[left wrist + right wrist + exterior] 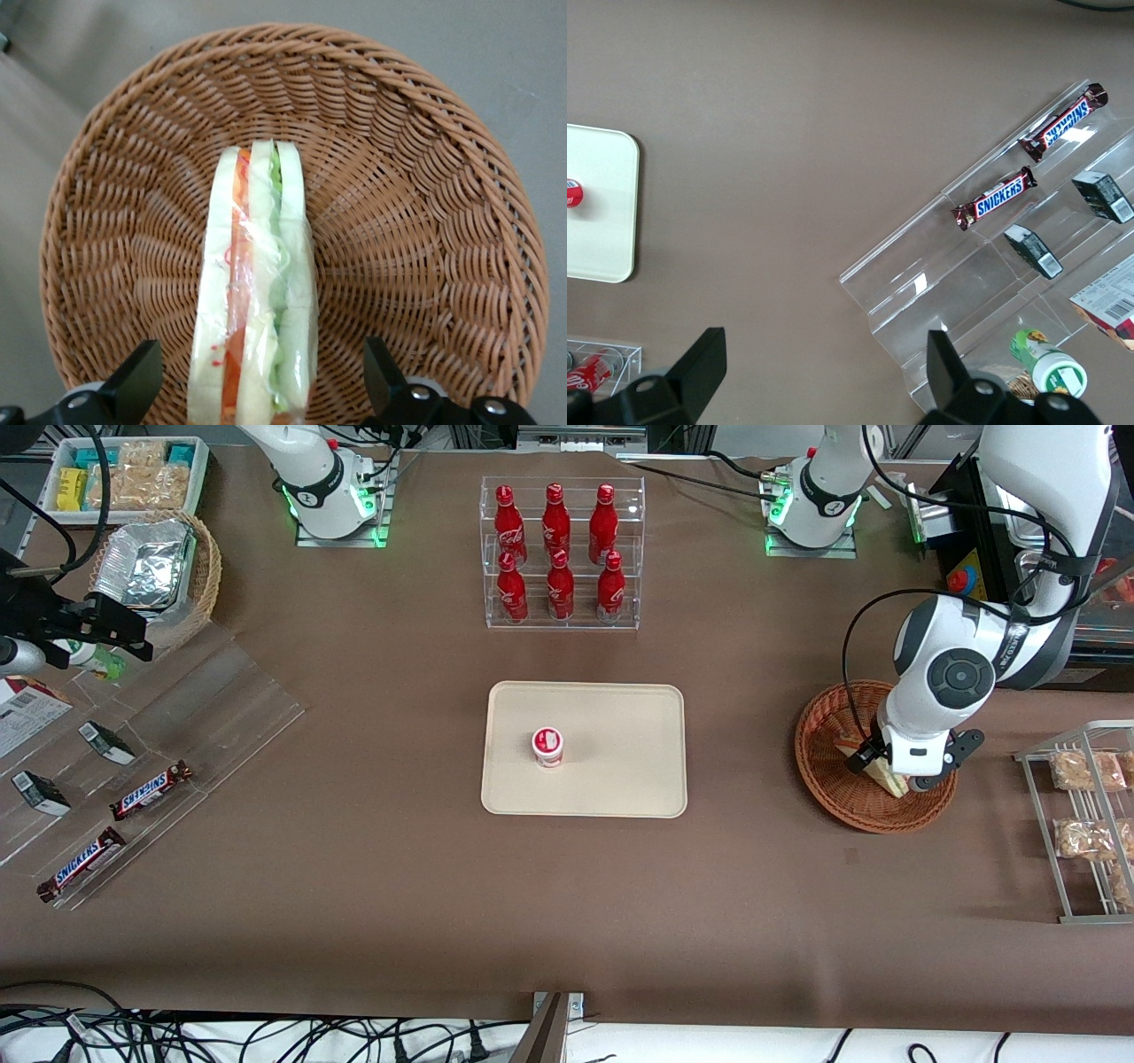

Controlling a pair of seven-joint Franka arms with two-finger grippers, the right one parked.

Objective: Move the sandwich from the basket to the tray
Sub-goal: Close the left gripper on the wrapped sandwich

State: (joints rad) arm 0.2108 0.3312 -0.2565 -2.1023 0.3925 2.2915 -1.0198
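The sandwich [257, 292] stands on edge in clear wrap inside the reddish-brown wicker basket [425, 177], showing orange, pink and green filling between pale bread. My left gripper [261, 390] is lowered into the basket [846, 810] and is open. One black finger [133, 385] stands on each side of the sandwich [890, 782], with a gap on both sides. In the front view the gripper [889, 771] and wrist hide part of the sandwich. The cream tray [620, 779] lies at the table's middle, toward the parked arm from the basket.
A small red-and-white cup [547, 746] stands on the tray. A clear rack of red bottles [561, 549] is farther from the camera than the tray. A wire rack of snack packs [1085, 824] sits beside the basket. Snickers bars [151, 790] lie on an acrylic stand toward the parked arm's end.
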